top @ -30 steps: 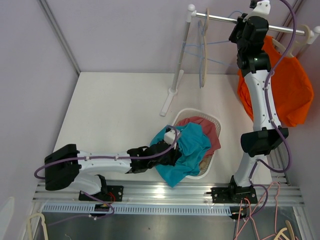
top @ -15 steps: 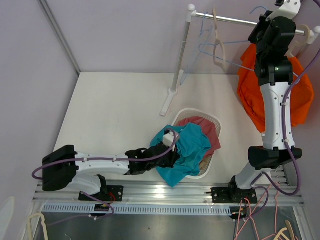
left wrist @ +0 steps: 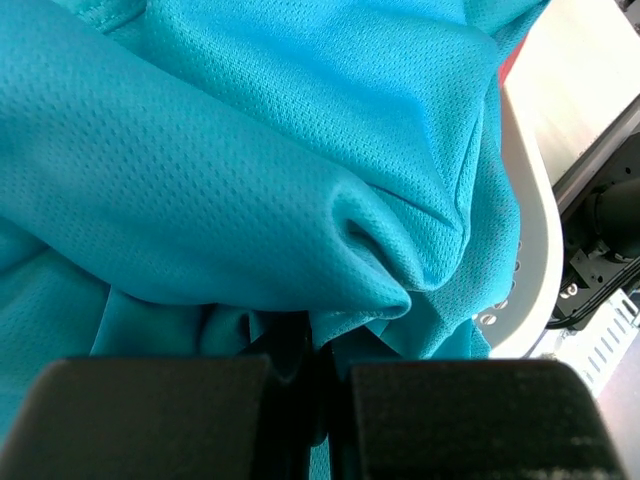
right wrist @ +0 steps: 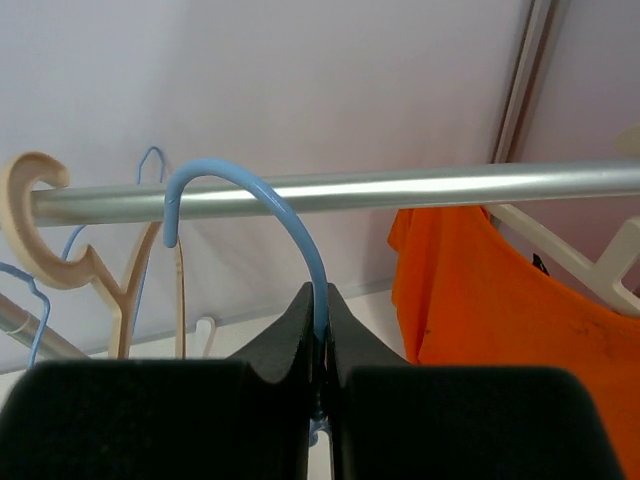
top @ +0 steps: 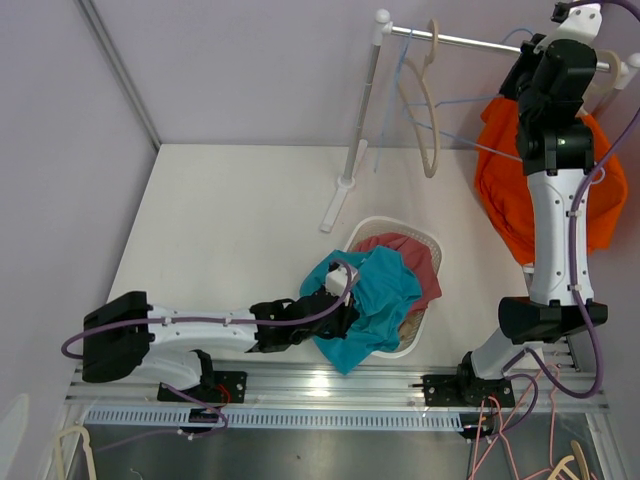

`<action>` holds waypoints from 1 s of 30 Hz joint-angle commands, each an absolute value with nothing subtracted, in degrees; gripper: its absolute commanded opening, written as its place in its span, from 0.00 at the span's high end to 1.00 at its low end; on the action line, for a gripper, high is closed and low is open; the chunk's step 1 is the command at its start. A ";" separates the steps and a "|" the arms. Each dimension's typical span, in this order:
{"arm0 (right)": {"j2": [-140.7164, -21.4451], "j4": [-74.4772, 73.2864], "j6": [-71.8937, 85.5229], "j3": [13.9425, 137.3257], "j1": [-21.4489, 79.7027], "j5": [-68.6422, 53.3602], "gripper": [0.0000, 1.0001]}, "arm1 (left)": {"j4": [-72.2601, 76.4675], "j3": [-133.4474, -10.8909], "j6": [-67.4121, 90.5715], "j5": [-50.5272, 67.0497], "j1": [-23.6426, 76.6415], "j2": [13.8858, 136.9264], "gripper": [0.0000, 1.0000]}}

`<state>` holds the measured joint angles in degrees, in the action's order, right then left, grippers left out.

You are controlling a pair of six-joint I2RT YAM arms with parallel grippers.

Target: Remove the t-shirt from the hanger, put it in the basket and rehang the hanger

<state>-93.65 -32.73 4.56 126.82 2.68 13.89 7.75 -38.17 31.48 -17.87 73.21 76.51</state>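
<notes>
– Teal t-shirt [top: 385, 290], seen from above: you have it heaped over the near-left rim of the white basket [top: 432, 243], on top of a red garment [top: 410, 250]. Your left arm [top: 200, 322] reaches into the heap, and its tip is buried under the cloth.
– And the right arm [top: 555, 220]?
– Up at the rail [top: 465, 41], beside the orange shirt [top: 595, 190]. Its own body covers its fingers from this angle.
– Left wrist view?
– Almost all teal mesh, with the basket's rim at the right. Your left gripper [left wrist: 308, 345] is clenched on a fold of the t-shirt, though the pinch itself sits in shadow.
– Right wrist view?
– Your right gripper [right wrist: 320, 312] is clamped on the neck of a blue hanger [right wrist: 255, 200] whose hook is off the rail, in front of it. The hanger's shoulders are hidden behind the pads. A beige hanger [right wrist: 45, 225] hangs to the left. To the right, the orange shirt hangs on a pale hanger [right wrist: 560, 255], both cut off by the frame edge.
</notes>
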 commanded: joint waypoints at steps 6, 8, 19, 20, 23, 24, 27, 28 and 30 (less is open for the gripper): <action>-97.47 -38.67 6.15 132.36 2.55 26.89 1.00 | 7.12 -36.65 31.99 -19.86 73.92 72.86 0.97; -97.38 -38.41 6.33 132.10 2.55 28.30 1.00 | 7.12 -36.48 31.99 -19.95 73.92 72.77 0.97; -99.75 -34.90 5.71 134.30 2.28 40.51 1.00 | 6.33 -35.95 31.91 -20.65 74.00 71.90 0.97; -99.84 -34.28 5.71 134.30 2.29 41.13 1.00 | 6.15 -35.95 31.90 -20.74 74.00 71.98 0.97; -101.59 -33.05 4.05 135.78 2.63 44.55 1.00 | 6.07 -35.95 31.82 -21.00 74.00 72.16 0.97; -102.30 -33.13 3.61 137.53 2.72 45.26 1.00 | 5.98 -36.12 31.73 -21.18 74.00 72.16 0.97; -105.81 -32.87 1.32 140.87 3.16 48.16 1.00 | 5.98 -36.12 31.73 -21.27 74.00 72.33 0.97; -106.60 -32.44 0.88 141.41 3.25 48.69 1.00 | 5.98 -36.21 31.64 -21.36 74.00 72.33 0.97; -108.10 -30.16 -0.43 141.77 3.60 49.65 1.00 | 5.89 -36.04 31.38 -21.44 74.00 72.42 0.97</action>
<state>-106.26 -34.89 2.31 139.04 2.92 44.97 5.82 -36.32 31.48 -19.88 73.60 73.80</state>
